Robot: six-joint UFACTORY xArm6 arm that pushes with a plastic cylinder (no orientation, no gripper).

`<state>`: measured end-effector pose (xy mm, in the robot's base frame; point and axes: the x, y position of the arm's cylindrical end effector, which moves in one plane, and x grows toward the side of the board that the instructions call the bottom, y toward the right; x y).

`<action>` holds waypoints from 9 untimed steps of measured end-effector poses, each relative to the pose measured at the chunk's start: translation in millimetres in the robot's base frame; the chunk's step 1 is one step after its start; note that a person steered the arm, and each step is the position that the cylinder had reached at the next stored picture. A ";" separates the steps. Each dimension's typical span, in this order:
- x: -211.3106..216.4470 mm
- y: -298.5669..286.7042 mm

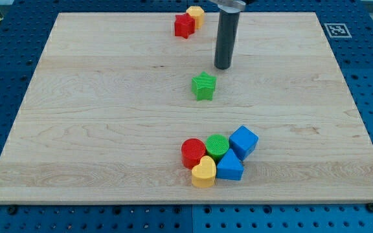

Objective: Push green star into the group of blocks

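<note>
The green star (203, 85) lies near the middle of the wooden board (96, 116). My tip (223, 67) is just above and to the right of the star, a small gap away, not touching it. Toward the view's bottom is the group of blocks: a red cylinder (193, 153), a green cylinder (217, 147), a blue cube (243, 142), a blue triangular block (230, 167) and a yellow heart (204, 173), all packed together. The star stands well above this group.
A red star-like block (184, 25) and a yellow block (195, 15) sit touching at the board's top edge, left of the rod. Blue perforated table surrounds the board; a marker tag (336, 30) is at the top right.
</note>
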<state>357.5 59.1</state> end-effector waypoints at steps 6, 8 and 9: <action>64.2 -33.4; 133.4 -53.0; 166.9 -49.3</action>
<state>524.4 9.8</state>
